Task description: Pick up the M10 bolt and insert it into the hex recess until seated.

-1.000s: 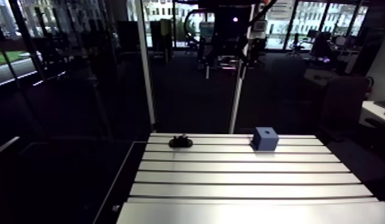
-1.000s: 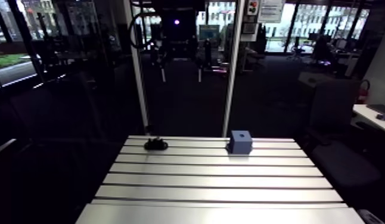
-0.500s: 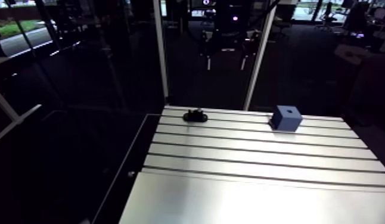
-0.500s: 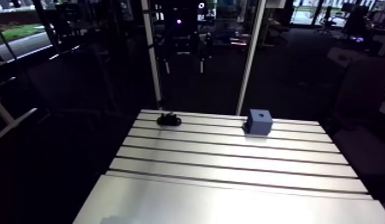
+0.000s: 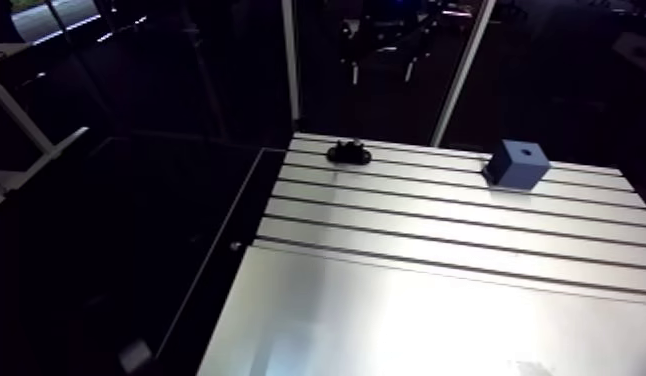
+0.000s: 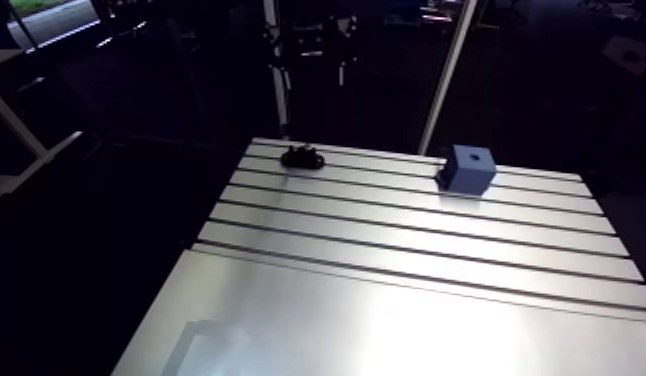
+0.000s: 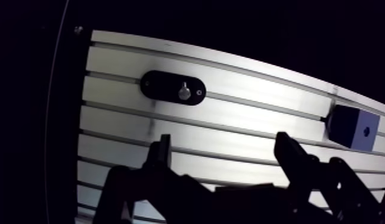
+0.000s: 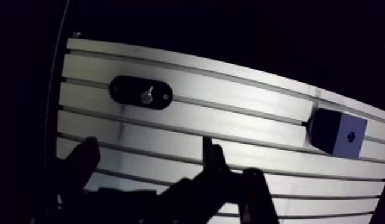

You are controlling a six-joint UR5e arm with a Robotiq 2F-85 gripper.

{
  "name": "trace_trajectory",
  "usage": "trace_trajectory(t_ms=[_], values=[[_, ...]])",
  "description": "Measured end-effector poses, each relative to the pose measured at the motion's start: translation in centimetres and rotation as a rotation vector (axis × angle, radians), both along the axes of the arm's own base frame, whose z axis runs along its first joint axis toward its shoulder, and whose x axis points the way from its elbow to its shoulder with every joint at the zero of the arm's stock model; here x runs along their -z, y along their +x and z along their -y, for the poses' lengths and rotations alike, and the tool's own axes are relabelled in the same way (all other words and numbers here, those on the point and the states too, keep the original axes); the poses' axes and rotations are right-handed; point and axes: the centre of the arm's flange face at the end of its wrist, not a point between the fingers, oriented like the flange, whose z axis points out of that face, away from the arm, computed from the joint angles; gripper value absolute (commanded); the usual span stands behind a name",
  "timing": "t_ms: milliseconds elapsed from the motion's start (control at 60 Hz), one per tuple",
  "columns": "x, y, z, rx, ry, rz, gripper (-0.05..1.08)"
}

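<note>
— What is changing since just before?
— Only the view. The arm's camera is tipping down and taking in more of the table (image 5: 437,300) than earlier. The bolt and the block are lying on the same slats as before.
— Where is the bolt sitting?
— The bolt (image 7: 184,91), small and silvery, is sitting in the middle of a black oval holder (image 7: 159,85) near the table's far corner, ahead of the gripper.
— And the block?
— The blue block (image 7: 347,124) is resting along the same far strip, well apart from the holder. It is showing a small dark hole (image 7: 367,131) in its top face, though I cannot tell the hole's shape.
— What is the gripper doing?
— The gripper (image 7: 223,143) is hanging above the slats with its fingers (image 7: 163,156) spread wide, holding nothing and touching neither bolt nor block.
</note>
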Motion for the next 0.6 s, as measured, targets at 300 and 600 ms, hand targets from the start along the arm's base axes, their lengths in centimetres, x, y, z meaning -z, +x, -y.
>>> trace_trajectory(t_ms=[300, 600], values=[[2.8, -1.1, 0.4, -0.045, 0.004, 0.014, 0.31], [6.1, -2.3, 0.6, -0.082, -0.004, 0.034, 0.45]])
